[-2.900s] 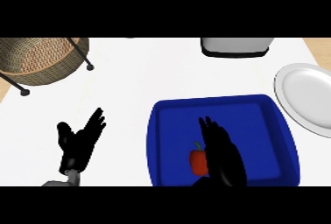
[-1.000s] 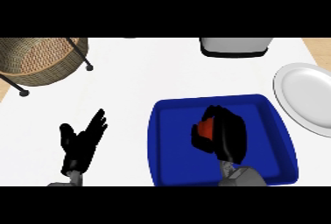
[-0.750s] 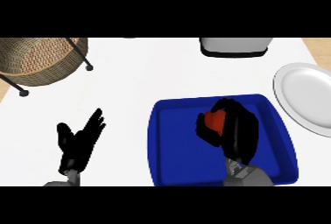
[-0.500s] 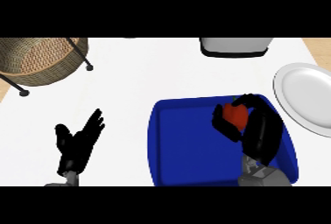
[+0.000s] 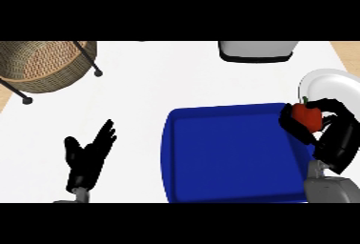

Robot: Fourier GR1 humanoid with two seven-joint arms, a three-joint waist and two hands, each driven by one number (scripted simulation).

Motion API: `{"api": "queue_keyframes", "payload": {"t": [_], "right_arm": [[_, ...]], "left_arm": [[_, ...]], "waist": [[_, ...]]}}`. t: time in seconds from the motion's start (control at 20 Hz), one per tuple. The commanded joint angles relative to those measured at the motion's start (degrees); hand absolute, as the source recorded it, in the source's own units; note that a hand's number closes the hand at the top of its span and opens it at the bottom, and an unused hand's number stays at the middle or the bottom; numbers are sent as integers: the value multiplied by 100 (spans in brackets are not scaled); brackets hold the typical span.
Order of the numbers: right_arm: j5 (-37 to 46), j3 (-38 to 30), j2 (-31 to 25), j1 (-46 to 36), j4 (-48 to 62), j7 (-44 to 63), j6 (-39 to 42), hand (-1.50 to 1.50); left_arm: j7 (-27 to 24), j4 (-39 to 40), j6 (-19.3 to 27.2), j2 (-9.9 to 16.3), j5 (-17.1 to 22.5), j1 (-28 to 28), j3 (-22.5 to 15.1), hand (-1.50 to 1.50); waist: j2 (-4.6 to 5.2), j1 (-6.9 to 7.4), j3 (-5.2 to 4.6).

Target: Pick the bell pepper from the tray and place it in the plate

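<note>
A red bell pepper (image 5: 307, 116) with a green stem is held in my right hand (image 5: 335, 133), whose fingers curl round it. The hand sits over the right rim of the blue tray (image 5: 232, 157), close to the left edge of the white plate (image 5: 330, 83). The plate lies at the right edge of the view, partly cut off and partly hidden by the hand. My left hand (image 5: 88, 155) rests open on the counter at the lower left, fingers up.
A wicker basket (image 5: 42, 64) on a black wire stand sits at the upper left. A grey and white appliance (image 5: 256, 50) stands at the top, behind the tray. White counter lies between the basket and the tray.
My right hand has closed on the pepper, lifted it from the tray's middle and carried it right to the tray's right rim by the plate. The left hand stayed put.
</note>
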Motion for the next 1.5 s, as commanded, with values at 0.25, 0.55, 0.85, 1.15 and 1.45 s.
{"api": "queue_keyframes", "payload": {"t": [0.25,0.55,0.85,1.15,1.45], "right_arm": [[-1808,-1528,-1113,-866,2270,-1992,-707,150],[-2800,-2325,-1724,-1872,4365,-3571,-287,150],[-3379,-3009,-2509,-2461,5882,-4897,425,150],[-2560,-2409,-2852,-2473,7315,-3749,1018,-150],[-2979,-2771,-2864,-2774,7620,-4623,1751,-150]], "left_arm": [[351,-32,-58,98,134,-382,212,0],[424,-150,117,-109,-86,-310,-39,0],[-10,42,-333,137,108,-76,139,0],[-76,-11,-259,15,-44,-53,-48,0],[1,16,-244,-52,1,-157,-35,0]], "waist": [[31,67,6],[44,132,9],[80,206,14],[139,383,19],[170,378,47]]}}
